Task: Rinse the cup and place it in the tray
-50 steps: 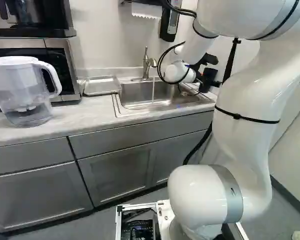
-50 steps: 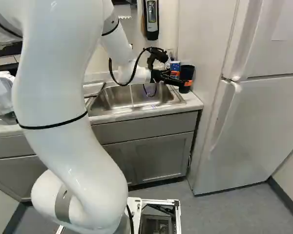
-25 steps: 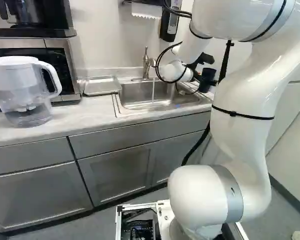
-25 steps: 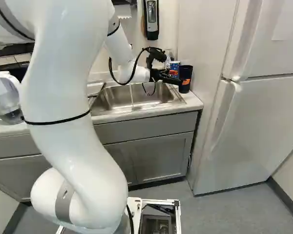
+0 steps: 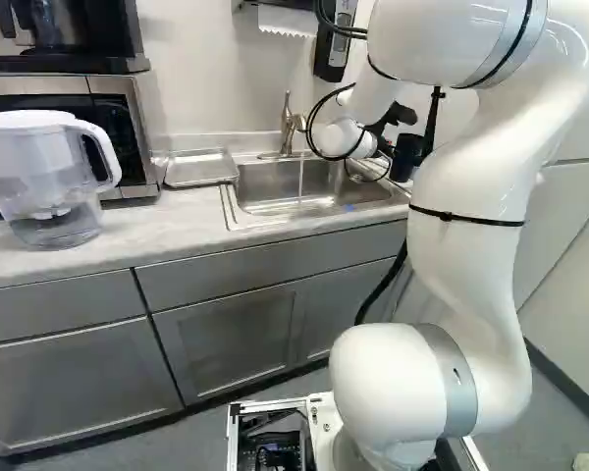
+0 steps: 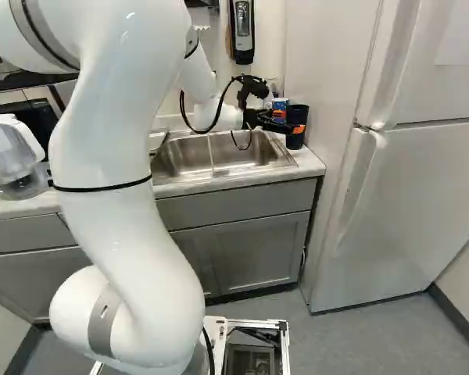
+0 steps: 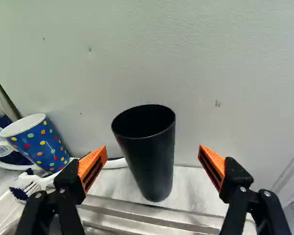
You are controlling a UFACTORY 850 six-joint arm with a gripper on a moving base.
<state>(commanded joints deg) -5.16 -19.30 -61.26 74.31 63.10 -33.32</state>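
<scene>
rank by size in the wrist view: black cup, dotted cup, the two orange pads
1. Black cup
2. Dotted cup
3. Orange pads, which look too alike to rank between themselves

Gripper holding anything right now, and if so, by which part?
Nothing held. The gripper is open, and the upright black cup stands between and ahead of its fingers, with a gap on each side.

white arm (one loopy black cable)
</scene>
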